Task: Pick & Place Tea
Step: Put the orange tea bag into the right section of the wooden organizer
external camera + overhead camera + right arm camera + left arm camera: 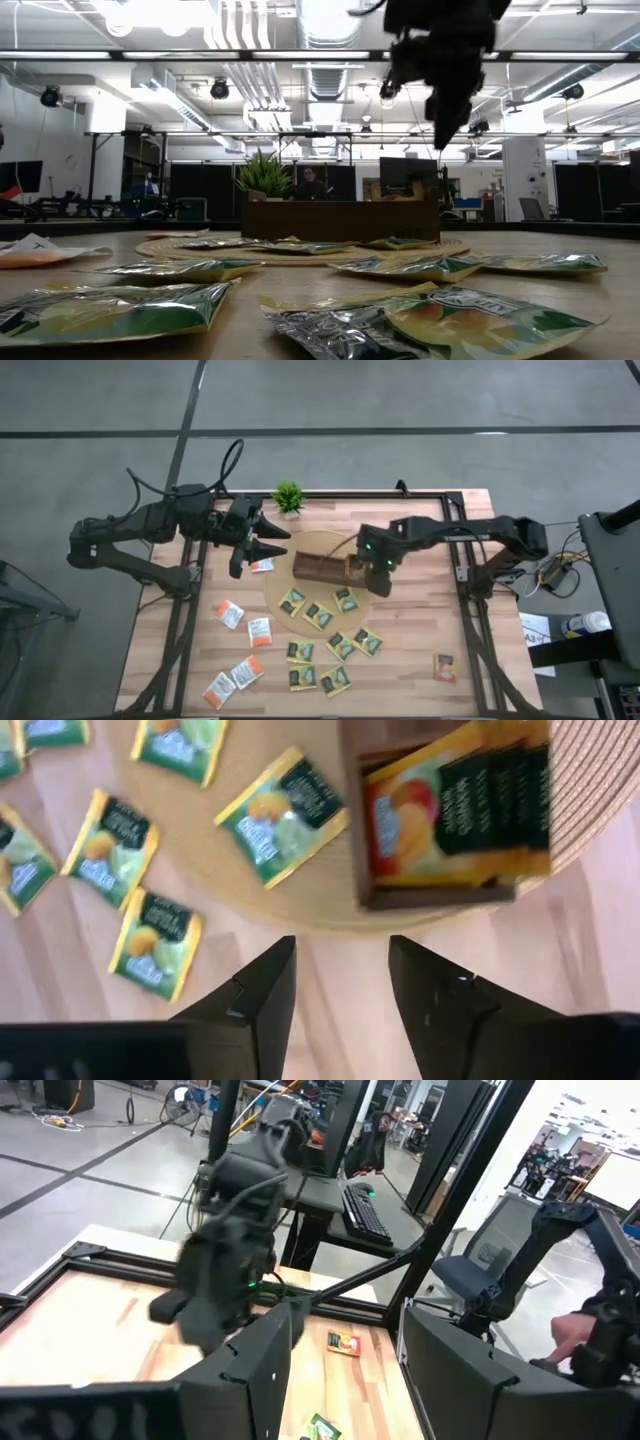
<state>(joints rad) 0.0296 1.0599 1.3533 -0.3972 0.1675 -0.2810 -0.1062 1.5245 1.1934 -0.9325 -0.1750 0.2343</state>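
Sachets of dark green-and-yellow paper (pixel 329 646) lie nearest, scattered on the wooden table (pixel 400 660), with white-and-orange ones (pixel 240 650) beside them. Farther back, the right gripper (pixel 378 582) hangs with parted, empty fingers over the brown compartment tray (pixel 322 568), where a stack of yellow-and-dark-green sachets (pixel 440 820) sits. The left gripper (pixel 262 546) hovers open beyond.

Green-and-yellow tea sachets (pixel 320 615), white-and-orange sachets (pixel 229 613) and one red-pink sachet (pixel 444 667) dot a pale wooden desk (pixel 410 650) beside a brown tray (pixel 320 568).
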